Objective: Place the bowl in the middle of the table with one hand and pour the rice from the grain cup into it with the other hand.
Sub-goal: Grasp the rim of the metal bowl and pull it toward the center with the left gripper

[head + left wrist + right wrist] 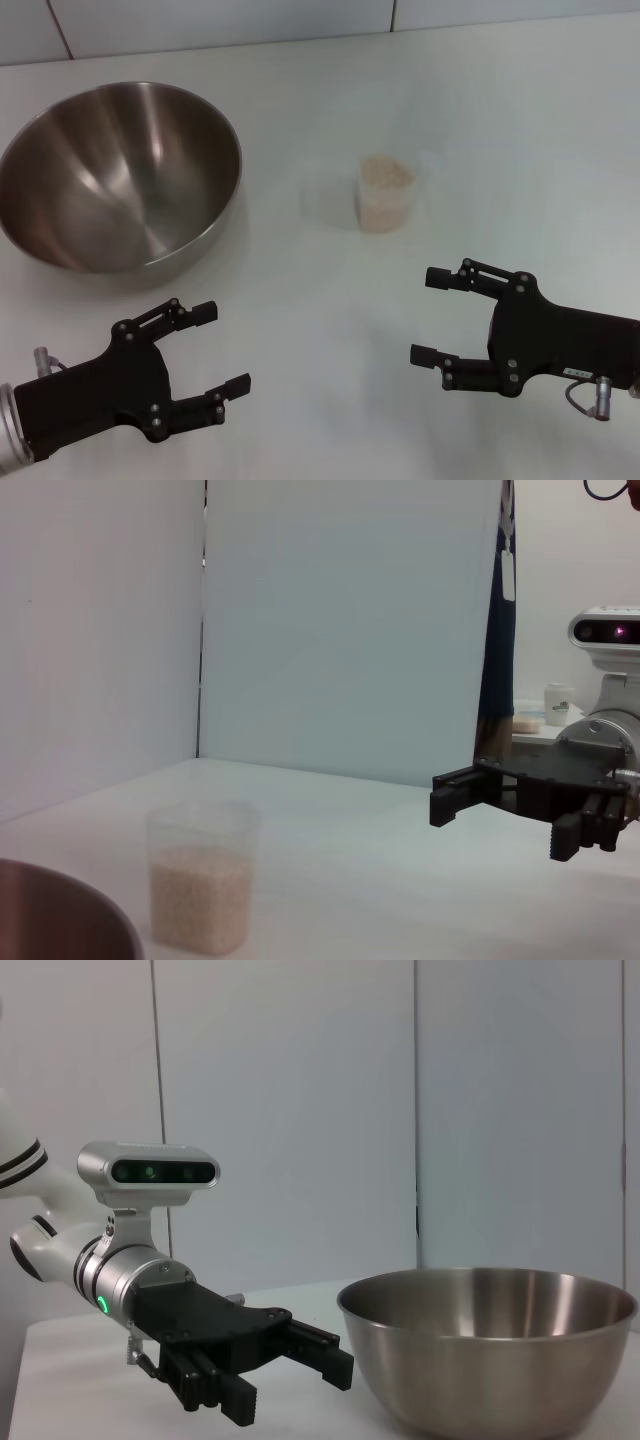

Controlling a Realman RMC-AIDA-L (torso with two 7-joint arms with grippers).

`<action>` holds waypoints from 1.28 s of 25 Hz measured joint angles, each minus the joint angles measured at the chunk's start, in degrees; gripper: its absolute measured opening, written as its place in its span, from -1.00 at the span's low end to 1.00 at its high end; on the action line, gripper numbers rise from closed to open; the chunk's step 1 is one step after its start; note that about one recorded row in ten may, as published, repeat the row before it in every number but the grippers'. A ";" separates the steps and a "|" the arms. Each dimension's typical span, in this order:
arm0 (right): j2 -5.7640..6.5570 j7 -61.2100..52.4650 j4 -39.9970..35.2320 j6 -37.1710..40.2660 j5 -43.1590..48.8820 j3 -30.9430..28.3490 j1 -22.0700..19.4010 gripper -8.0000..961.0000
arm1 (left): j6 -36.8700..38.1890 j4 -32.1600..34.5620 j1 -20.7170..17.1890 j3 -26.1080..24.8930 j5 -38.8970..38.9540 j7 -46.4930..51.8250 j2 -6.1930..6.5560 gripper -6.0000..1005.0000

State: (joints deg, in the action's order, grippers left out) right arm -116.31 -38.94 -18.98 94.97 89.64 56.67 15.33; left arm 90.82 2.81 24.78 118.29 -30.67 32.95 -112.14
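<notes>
The steel bowl [120, 175] stands at the far left of the white table [300, 320] and looks empty inside; it also shows in the right wrist view [490, 1350] and at the edge of the left wrist view [50, 920]. The clear grain cup [385, 195] stands upright right of the table's middle, holding the rice [386, 173]; in the left wrist view the cup [200, 875] is well over half full of rice [200, 895]. My left gripper [222, 348] is open near the front left, below the bowl. My right gripper [432, 315] is open at the front right, below the cup. Both are empty.
A white wall panel [300, 20] runs behind the table's far edge. In the left wrist view my right gripper [495, 815] shows farther off; in the right wrist view my left gripper [290, 1370] shows beside the bowl.
</notes>
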 joint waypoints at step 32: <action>-0.36 -1.32 -1.44 -0.52 0.01 0.20 -0.16 0.73 | -41.51 70.97 -10.25 -46.86 -72.16 98.31 4.23 0.58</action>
State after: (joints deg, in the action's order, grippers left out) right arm -116.67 -40.26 -20.42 94.45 89.65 56.86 15.17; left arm 49.31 73.78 14.53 71.43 -102.83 131.27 -107.91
